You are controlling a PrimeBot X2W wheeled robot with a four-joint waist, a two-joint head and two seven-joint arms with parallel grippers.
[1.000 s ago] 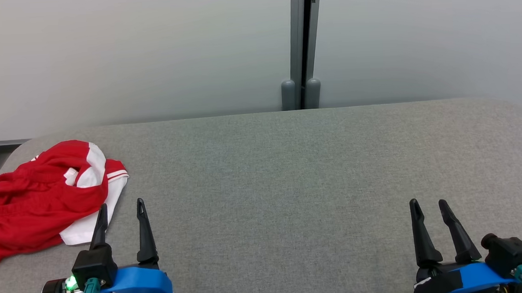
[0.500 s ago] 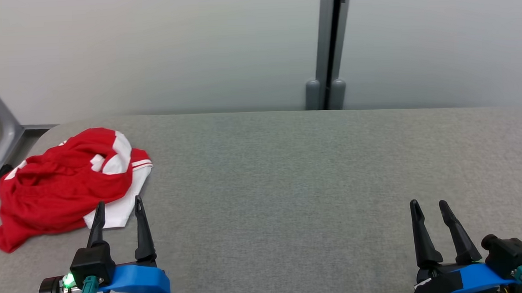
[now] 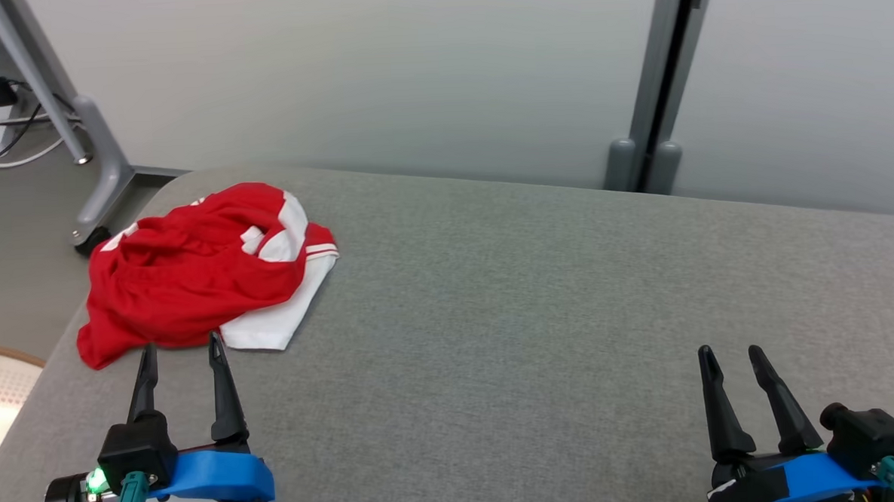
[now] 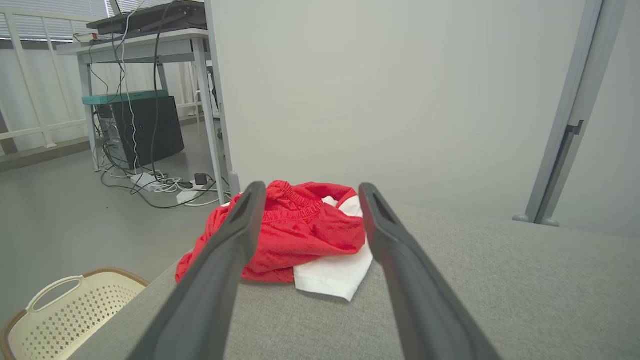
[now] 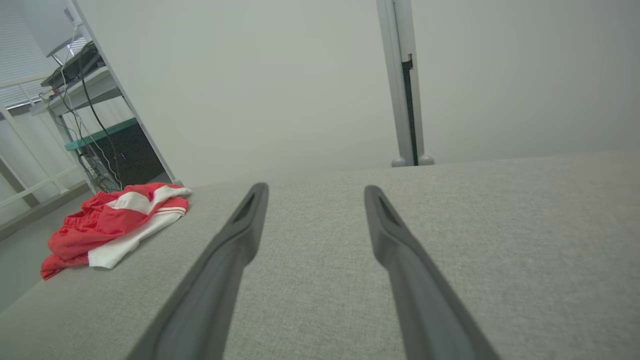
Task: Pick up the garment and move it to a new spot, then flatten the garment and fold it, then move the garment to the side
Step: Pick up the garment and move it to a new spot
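Matt cloth garment [image 3: 191, 273], rough woven table [image 3: 533, 315]

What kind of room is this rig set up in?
Likely a lab or office test bay: a desk with a computer tower and loose floor cables, plain partition panels, and a grey padded table.

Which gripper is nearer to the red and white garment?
Left. The left gripper sits just short of the near edge of the garment; the right gripper is far off to its right.
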